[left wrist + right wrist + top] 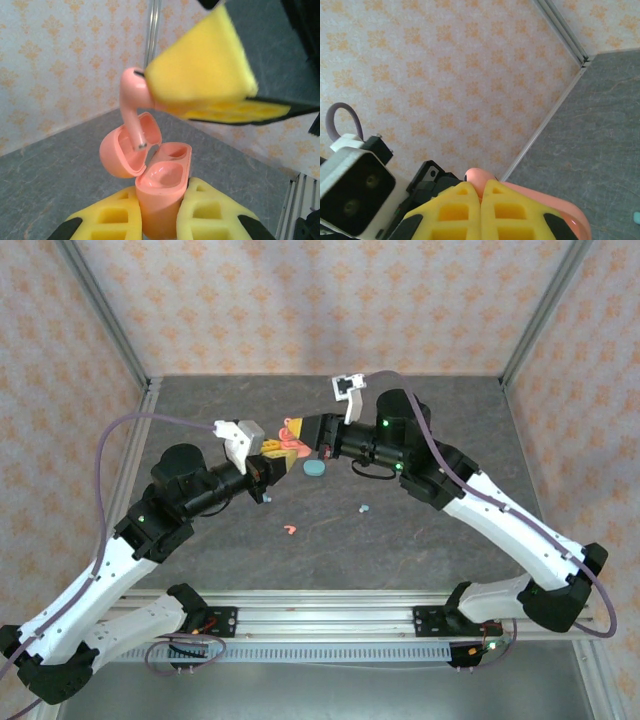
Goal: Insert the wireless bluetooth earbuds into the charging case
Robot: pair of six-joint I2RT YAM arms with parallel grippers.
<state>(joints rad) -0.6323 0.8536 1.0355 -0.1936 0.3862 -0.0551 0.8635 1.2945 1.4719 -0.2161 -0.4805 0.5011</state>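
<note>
left gripper (159,212) jaws clamped on the pink charging case (162,185), upright, lid flipped open. right gripper (480,202) jaws pinching a pink earbud (131,100) by its head, stem down, tip just above the case at the lid edge, not seated. On the table (440,540) near the case: teal case (314,468) just beside it, teal earbud (364,509) and second pink earbud (290,530) farther toward the arm bases.

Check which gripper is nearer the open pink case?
Left. The left gripper is clamped on the pink case; the right gripper is just above, pinching a pink earbud over it.
</note>
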